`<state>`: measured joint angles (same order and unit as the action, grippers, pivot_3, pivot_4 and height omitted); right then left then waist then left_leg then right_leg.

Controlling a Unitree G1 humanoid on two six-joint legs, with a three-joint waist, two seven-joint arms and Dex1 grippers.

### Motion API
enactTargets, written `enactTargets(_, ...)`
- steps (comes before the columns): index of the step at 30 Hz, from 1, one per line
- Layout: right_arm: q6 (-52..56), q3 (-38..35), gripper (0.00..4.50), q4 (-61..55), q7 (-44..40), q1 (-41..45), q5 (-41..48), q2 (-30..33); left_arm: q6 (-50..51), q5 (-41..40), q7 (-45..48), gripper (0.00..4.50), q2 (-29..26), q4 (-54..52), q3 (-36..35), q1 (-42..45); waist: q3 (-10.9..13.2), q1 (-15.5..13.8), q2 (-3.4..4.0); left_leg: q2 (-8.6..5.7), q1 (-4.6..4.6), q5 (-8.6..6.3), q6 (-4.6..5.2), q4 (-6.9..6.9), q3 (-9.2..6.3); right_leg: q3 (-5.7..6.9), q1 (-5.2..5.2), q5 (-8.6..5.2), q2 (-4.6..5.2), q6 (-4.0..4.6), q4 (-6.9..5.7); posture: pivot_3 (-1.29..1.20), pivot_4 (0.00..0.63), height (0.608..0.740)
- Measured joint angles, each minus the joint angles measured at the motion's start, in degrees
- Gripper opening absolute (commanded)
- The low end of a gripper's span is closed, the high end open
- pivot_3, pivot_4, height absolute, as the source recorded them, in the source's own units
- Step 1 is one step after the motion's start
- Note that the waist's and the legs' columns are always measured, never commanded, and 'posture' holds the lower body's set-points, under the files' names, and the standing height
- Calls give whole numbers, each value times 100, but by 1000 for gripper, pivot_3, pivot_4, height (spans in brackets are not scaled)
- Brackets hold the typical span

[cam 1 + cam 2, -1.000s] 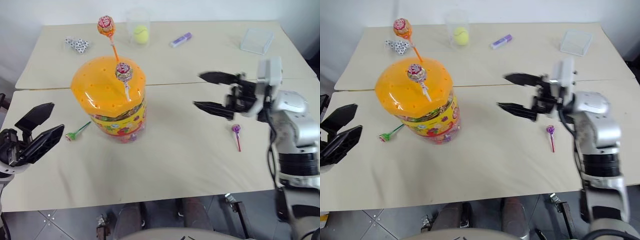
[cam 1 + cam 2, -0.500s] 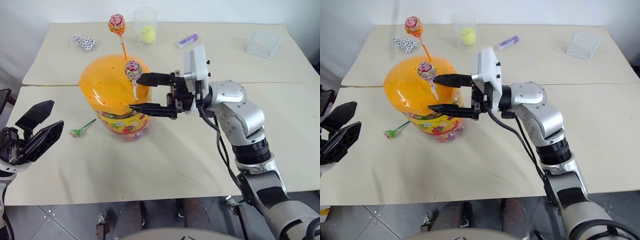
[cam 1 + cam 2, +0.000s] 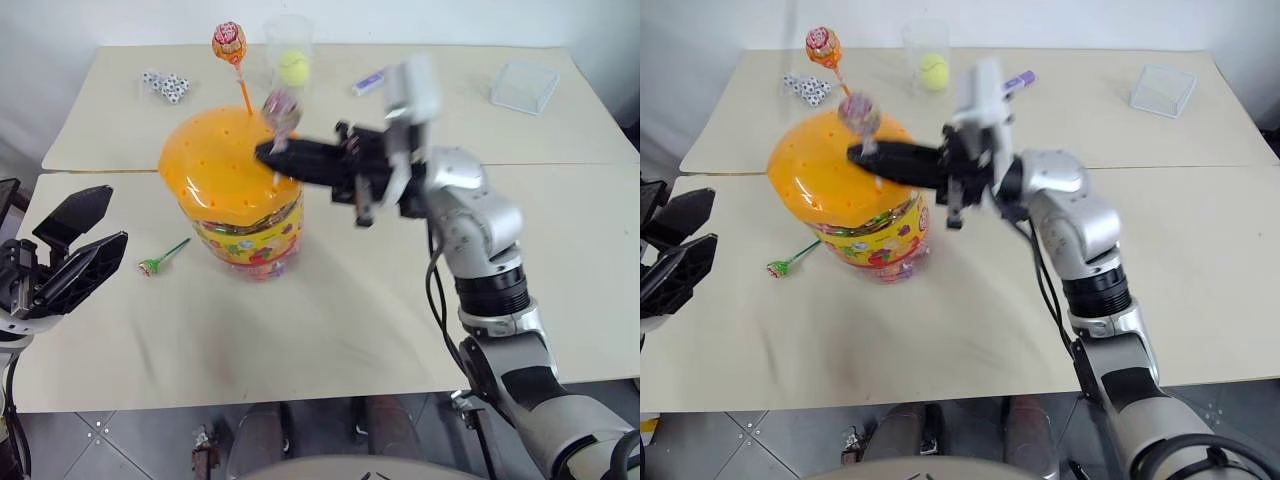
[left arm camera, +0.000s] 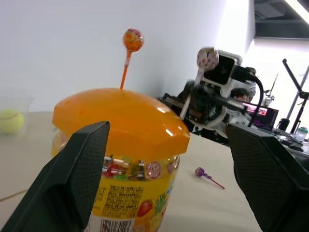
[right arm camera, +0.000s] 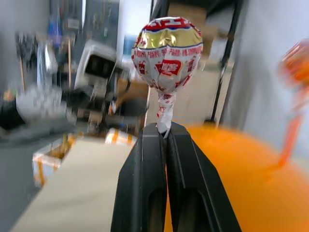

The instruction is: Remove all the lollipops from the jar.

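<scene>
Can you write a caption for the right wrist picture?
Right pincer shut on a white-stick lollipop above the jar's orange lid.

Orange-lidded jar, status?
Right gripper shut on white-stick lollipop. Left gripper open, beside clear orange-lidded jar. Orange-stick lollipop in lid.

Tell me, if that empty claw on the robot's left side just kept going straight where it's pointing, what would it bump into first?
Most likely the jar: the left gripper, jaws wide open, faces the tub's orange-lidded side head-on. Depth is hard to judge.
</scene>
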<state>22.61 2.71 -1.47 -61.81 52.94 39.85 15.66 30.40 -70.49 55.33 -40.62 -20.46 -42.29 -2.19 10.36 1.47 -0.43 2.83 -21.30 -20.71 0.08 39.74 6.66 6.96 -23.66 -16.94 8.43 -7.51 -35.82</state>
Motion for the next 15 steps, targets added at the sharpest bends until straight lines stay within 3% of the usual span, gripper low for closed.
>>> enactTargets(4,656,-598,30,15,-146,32,355,1195,11,39,126,4065,-163,-195,134,185,0,-5,0,0,1,-5,4,-6,1,0,0,0,1,0,5,0,150,740)
enactTargets(7,541,-383,30,578,-710,-716,-774,3334,-102,557,558,4065,-589,-409,420,52,-3,-104,-4,-4,1,-21,12,-13,12,4,4,0,1,0,30,0,150,740)
enactTargets(8,427,-314,30,880,-790,-974,-1133,3720,-177,742,678,4065,-653,-416,477,-23,-1,-107,-2,-4,4,-25,15,-16,30,1,2,0,1,0,39,0,150,740)
enactTargets(15,-1360,170,30,2423,-922,-2242,-2864,4322,-640,1584,1171,4065,-710,-473,928,-97,2,97,4,10,19,-20,7,-14,69,-5,-5,0,-1,-2,34,0,150,740)
